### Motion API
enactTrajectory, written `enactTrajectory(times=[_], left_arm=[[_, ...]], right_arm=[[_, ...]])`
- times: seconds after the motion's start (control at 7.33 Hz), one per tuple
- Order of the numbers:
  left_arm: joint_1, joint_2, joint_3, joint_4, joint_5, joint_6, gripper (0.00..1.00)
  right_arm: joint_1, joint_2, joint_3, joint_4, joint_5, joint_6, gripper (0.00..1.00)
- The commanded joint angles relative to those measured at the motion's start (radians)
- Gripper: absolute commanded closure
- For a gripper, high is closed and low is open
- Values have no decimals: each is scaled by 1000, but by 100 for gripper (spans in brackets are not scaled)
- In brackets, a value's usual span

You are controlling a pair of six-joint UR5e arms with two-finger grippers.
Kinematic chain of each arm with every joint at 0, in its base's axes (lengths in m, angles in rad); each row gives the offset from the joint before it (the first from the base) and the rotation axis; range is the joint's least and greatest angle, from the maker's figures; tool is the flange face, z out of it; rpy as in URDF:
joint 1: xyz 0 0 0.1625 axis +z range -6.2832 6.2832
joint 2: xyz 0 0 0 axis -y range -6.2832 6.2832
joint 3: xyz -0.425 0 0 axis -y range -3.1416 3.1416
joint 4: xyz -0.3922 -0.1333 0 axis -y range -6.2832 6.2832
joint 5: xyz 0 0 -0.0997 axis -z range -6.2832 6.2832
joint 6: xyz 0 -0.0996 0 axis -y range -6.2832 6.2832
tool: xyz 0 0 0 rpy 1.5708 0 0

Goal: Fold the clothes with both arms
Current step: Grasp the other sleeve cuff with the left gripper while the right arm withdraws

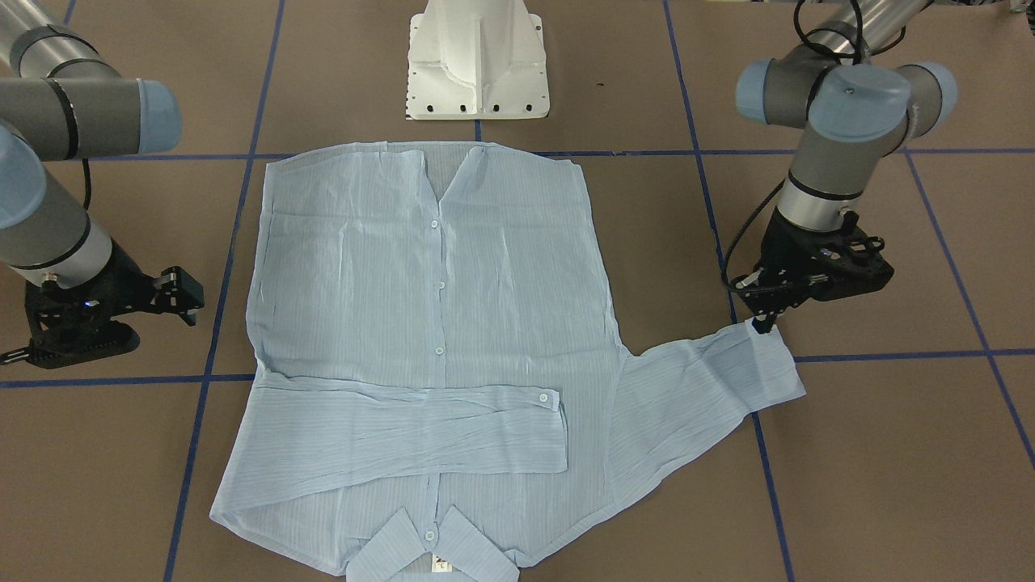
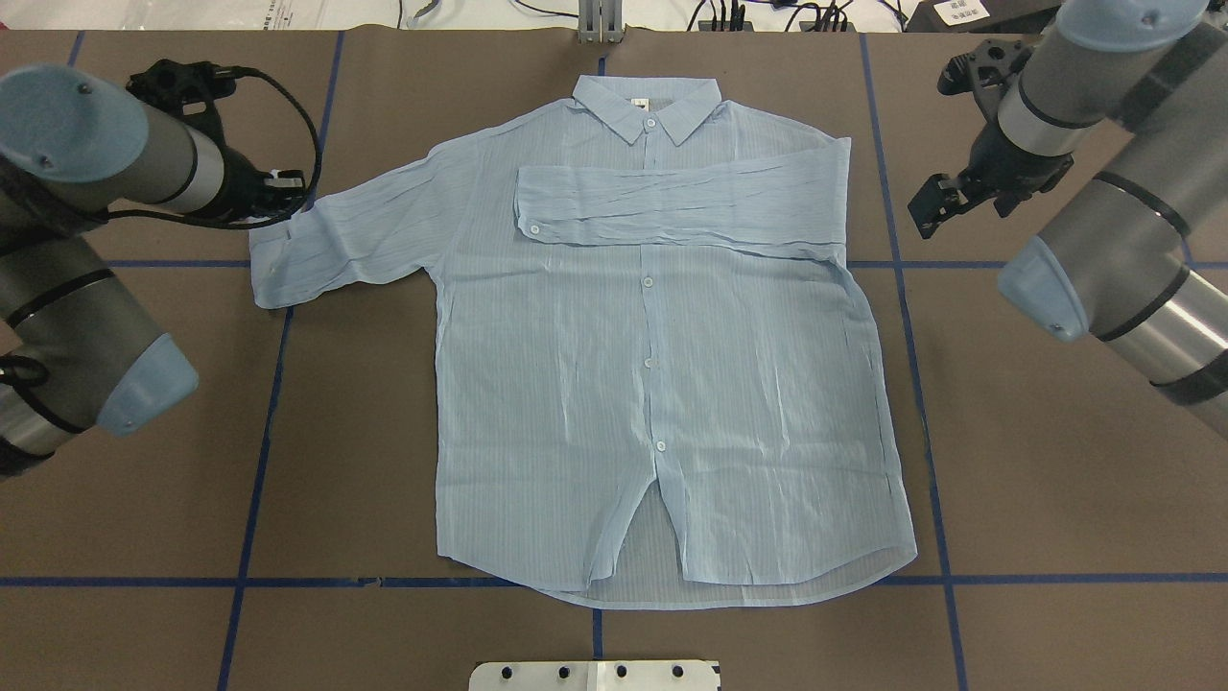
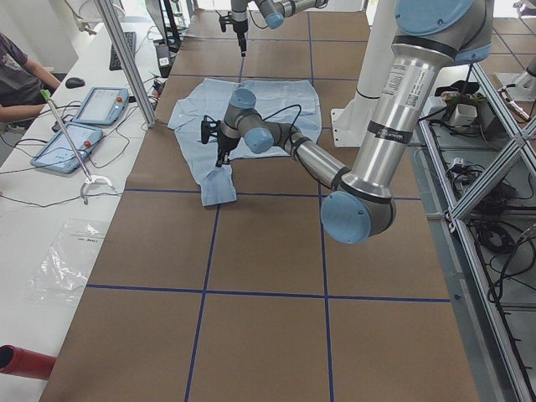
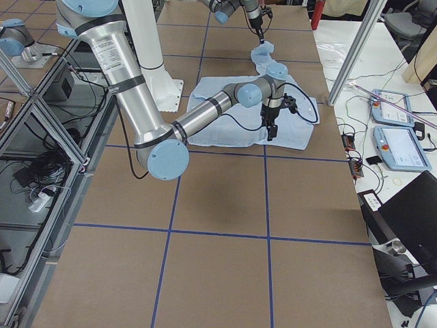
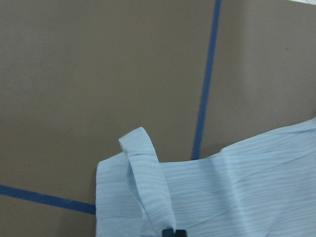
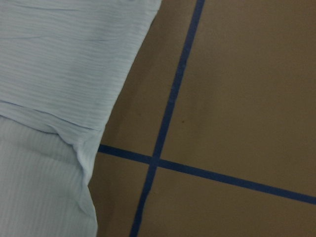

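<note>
The thin pale-blue striped button-up shirt (image 2: 662, 384) lies flat, front up, on the brown table (image 2: 1055, 499), with one sleeve folded across its chest. The outstretched sleeve's cuff (image 1: 776, 364) is pinched in the left gripper (image 1: 761, 326). The right gripper (image 2: 929, 209) hangs just beside the folded shoulder, not touching it. I cannot tell how its jaws stand.

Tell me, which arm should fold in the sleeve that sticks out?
Left: the left gripper sits on the outstretched sleeve; the right gripper hangs off the cloth, beside the already folded sleeve.
</note>
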State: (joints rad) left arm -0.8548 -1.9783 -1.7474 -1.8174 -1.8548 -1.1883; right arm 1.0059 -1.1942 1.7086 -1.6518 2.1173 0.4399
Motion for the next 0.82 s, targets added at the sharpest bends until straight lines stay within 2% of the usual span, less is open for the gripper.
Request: enactTrajectory(times=[0.0,0.27,0.41,0.55,0.68], left_arm=[[11,-160,9,99,-99,-46,100],[13,-310,104,84,-104,-268,100],[13,-370,158,23,-103,-486,100],[13,-419,237,-90,-98,-702,100],[13,-454,294,-170,-93,-853,100]], right_arm=[[48,-111,34,7,3,-113,0],[60,-177,49,9,-3,-203,0],[66,-183,49,9,-5,-217,0],[66,-188,48,9,-7,-220,0],[66,-194,48,9,-8,-219,0]])
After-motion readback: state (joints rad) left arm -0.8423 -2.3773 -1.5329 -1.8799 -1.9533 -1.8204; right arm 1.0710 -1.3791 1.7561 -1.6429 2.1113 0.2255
